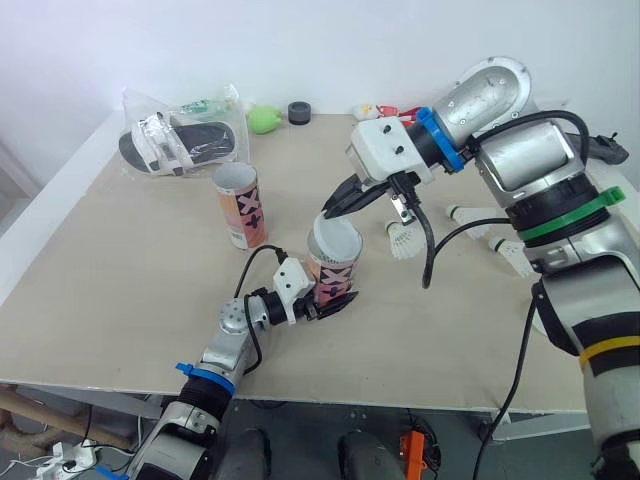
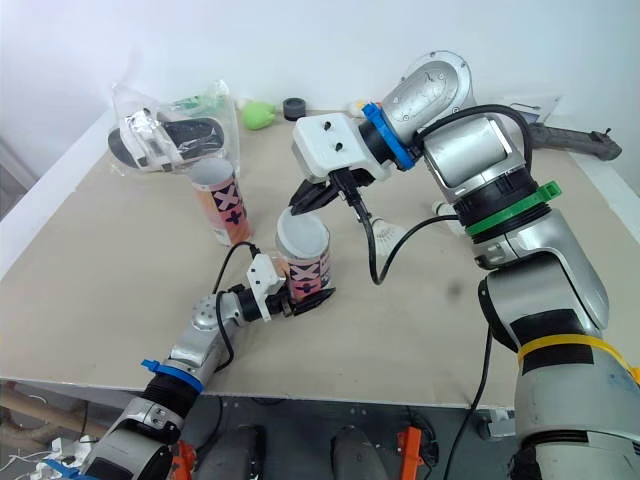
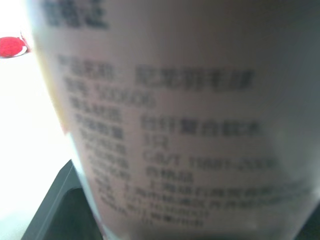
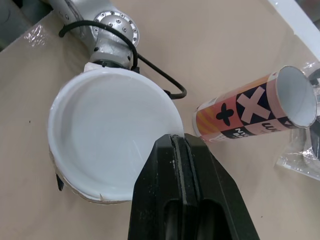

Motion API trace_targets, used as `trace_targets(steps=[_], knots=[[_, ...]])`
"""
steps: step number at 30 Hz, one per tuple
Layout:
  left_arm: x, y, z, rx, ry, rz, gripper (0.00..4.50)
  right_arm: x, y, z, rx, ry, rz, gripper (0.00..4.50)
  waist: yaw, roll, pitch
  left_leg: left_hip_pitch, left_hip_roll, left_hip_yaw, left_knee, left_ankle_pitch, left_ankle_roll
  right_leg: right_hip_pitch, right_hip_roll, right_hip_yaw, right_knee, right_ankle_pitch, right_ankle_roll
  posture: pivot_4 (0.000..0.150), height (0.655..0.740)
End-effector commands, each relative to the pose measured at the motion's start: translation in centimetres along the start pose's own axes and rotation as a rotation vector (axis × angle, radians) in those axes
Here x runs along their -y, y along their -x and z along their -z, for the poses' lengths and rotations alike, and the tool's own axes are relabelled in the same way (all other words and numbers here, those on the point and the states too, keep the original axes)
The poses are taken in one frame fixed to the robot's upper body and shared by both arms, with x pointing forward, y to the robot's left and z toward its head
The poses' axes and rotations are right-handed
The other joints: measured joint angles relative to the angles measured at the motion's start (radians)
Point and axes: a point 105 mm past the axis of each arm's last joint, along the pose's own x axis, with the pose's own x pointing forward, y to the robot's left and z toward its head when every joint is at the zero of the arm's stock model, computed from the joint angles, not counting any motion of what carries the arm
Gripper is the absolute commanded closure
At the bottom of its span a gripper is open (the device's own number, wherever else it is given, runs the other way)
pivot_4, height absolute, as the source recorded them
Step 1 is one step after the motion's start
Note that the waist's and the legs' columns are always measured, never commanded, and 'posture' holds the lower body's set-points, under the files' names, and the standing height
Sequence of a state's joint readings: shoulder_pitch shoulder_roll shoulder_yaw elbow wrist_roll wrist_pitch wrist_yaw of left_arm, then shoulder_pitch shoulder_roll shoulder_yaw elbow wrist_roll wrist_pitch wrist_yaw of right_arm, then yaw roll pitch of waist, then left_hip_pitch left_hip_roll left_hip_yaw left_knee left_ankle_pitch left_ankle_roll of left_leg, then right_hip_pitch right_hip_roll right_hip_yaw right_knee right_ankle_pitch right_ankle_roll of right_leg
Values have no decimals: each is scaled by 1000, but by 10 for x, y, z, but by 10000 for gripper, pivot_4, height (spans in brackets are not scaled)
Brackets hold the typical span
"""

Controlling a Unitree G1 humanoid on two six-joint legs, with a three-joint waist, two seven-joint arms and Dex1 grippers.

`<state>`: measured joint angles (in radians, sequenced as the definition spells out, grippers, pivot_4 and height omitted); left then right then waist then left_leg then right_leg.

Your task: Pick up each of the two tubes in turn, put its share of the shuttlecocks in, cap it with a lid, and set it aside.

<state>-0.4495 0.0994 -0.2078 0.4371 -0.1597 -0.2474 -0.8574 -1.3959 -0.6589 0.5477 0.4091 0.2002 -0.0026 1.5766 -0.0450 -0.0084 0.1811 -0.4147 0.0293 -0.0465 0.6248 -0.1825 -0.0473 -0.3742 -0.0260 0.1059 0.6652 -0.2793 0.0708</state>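
Capping the tube, mid-frame

Your left hand (image 1: 335, 303) is clamped round the tube (image 1: 335, 275) near its base, and your right hand (image 1: 333, 208) pinches the lid (image 4: 112, 135) by its rim over the mouth. Level it, then press straight down so it doesn't jam crooked.

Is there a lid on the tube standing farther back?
No: the far tube has an open mouth showing its white inside.
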Motion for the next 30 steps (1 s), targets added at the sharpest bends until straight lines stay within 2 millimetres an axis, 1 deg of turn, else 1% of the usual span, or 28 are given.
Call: trace_targets(steps=[1,6,11,15,18,24,30], knots=[[7,6,26,-106,42,8,14011,5,16,-6,-57,52,-1,44735,0,0,0,0,0,0,0,0,0,0,0,0,0,0,0,1500,7400],[6,3,23,-104,36,15,14011,6,20,-9,-61,66,8,44735,0,0,0,0,0,0,0,0,0,0,0,0,0,0,0,1500,7400],[7,4,24,-116,40,25,14011,8,25,-16,-52,78,23,44735,0,0,0,0,0,0,0,0,0,0,0,0,0,0,0,1500,7400],[9,5,24,-126,41,34,14011,12,34,-25,-30,77,50,44735,0,0,0,0,0,0,0,0,0,0,0,0,0,0,0,1500,7400],[9,5,24,-131,43,37,14011,12,35,-28,-12,69,47,44735,0,0,0,0,0,0,-1,0,0,-1,0,0,0,0,-1,1500,7400],[8,4,24,-136,42,42,14011,7,33,-20,-47,43,19,44735,0,0,0,0,0,0,-1,0,0,-1,0,0,0,-1,-1,1500,7400],[9,4,23,-138,44,44,14011,2,26,-9,-77,36,-6,44735,0,0,0,0,0,0,-2,0,0,-1,0,0,0,-1,-1,1500,7400]])
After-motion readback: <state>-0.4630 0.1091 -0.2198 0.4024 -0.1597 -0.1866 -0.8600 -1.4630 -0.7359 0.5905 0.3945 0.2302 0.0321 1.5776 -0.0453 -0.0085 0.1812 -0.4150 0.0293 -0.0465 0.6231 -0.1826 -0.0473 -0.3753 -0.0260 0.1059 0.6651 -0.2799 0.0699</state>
